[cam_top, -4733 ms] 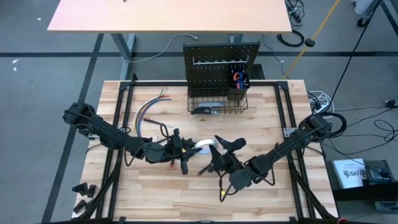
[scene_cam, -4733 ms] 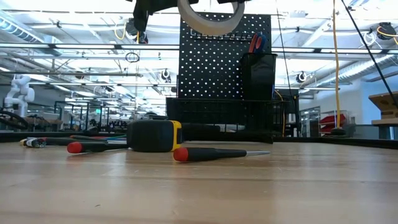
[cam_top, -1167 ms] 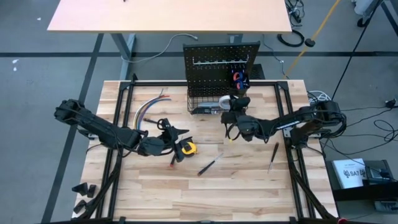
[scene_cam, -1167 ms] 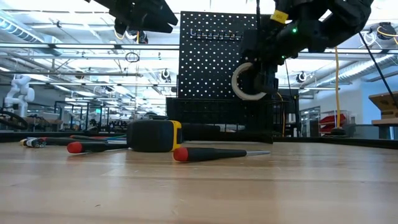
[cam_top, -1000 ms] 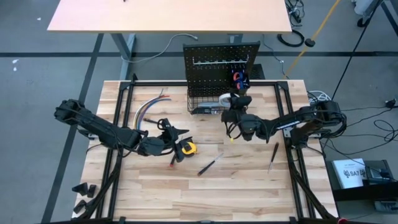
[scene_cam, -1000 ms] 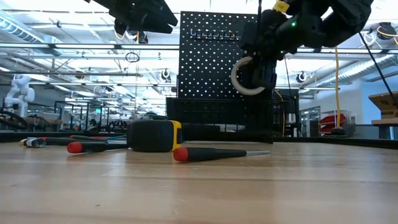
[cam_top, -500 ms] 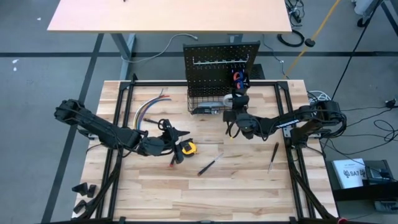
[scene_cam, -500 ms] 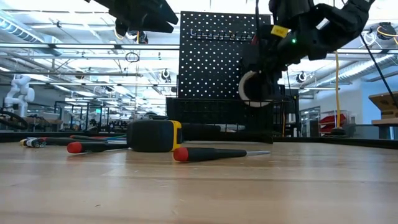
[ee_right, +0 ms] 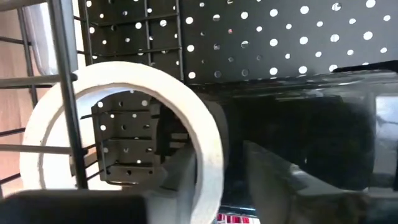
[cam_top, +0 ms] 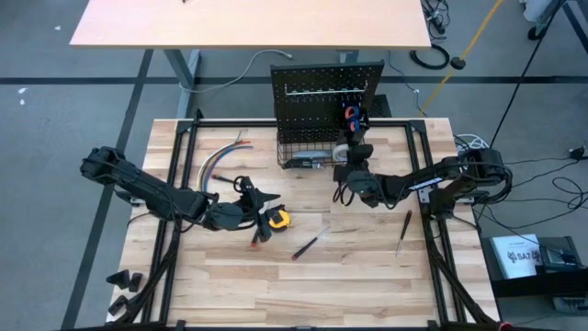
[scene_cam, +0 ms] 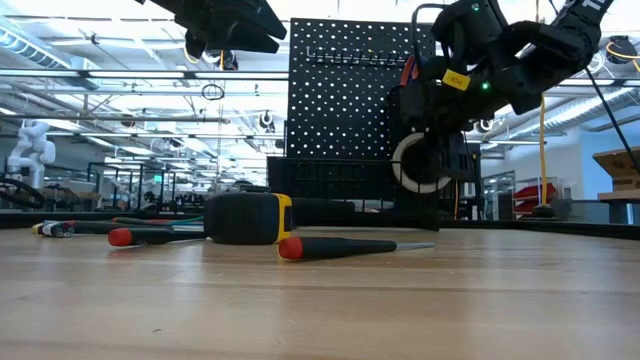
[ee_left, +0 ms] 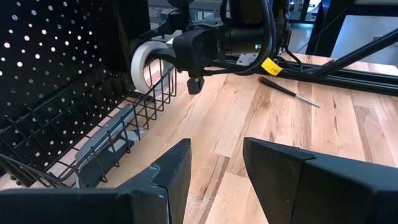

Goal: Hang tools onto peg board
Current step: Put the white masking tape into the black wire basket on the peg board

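Currently, operator, your stock stands as follows.

Right gripper: low at the basket's end, just in front of the peg board.
Right grip: the roll sits in it. You cannot tell whether the roll is clamped or loose.
Roll: white tape ring, on edge, right at this gripper. The right wrist view shows a basket wire crossing in front of it. You cannot tell whether it rests on anything.
Left gripper: fingers apart, nothing between them. It waits well away from the board.
Tape measure: on the table, just beside the left gripper.
Screwdrivers: one a little beyond the tape measure from the left gripper, another below the right arm. Both are unhung.
Step, as judged: setting the roll into the basket.
Risk one: the roll may catch on the rim wire and tip outward. A release made before it clears the wire would cause that.
Risk two: the roll may land on edge and roll across the table.
Risk three: pulling back could drag the roll out, since the gripper sits partly inside the ring.
Risk four: a push on the wire could shift the board.
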You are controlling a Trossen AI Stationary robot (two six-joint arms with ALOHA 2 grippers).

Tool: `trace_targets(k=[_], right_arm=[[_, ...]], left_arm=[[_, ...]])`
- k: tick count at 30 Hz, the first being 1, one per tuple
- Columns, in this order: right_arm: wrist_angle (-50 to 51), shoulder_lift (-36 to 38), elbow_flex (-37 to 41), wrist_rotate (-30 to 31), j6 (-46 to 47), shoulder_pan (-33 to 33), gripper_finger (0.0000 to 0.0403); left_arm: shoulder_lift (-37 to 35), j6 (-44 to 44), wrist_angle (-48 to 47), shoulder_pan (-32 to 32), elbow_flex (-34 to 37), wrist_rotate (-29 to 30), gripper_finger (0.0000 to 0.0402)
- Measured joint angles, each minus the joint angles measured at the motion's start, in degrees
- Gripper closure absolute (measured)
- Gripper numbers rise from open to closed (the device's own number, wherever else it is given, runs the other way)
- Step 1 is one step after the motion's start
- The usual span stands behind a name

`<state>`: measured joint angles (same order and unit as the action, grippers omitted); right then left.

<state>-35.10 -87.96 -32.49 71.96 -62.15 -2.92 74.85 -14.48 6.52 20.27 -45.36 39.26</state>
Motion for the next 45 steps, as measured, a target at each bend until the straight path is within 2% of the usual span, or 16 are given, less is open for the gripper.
trace_targets(k=[6, 12, 15, 24, 30, 40, 45], right_arm=[[3.3, 0.0, 0.0, -0.1, 3.1, 0.0, 0.0232], [5.4, 0.0, 0.0, 0.5, 4.5, 0.1, 0.021], [6.0, 0.0, 0.0, 3.6, 4.0, 0.9, 0.0204], [7.2, 0.3, 0.0, 3.0, 1.6, 5.3, 0.0199], [8.1, 0.3, 0.0, 4.8, 1.6, 7.6, 0.0199], [19.1, 0.3, 0.0, 8.6, 12.1, 7.4, 0.0199], [19.6, 0.3, 0.0, 5.7, 15.0, 8.8, 0.0199]], left_arm=[[0.0, -0.1, 0.0, 0.0, 0.0, 0.0, 0.0248], [0.0, -0.1, -0.2, 0.0, 0.0, 0.0, 0.0248], [0.0, -0.2, -0.3, 0.0, 0.0, 0.0, 0.0248], [0.0, -0.4, -1.6, 0.0, 0.0, 0.0, 0.0248], [0.0, -1.7, -1.6, 0.0, 0.0, 0.0, 0.0248], [0.0, -3.1, -3.1, 0.0, 0.0, 0.0, 0.0248], [0.0, -3.2, -3.1, 0.0, 0.0, 0.0, 0.0248]])
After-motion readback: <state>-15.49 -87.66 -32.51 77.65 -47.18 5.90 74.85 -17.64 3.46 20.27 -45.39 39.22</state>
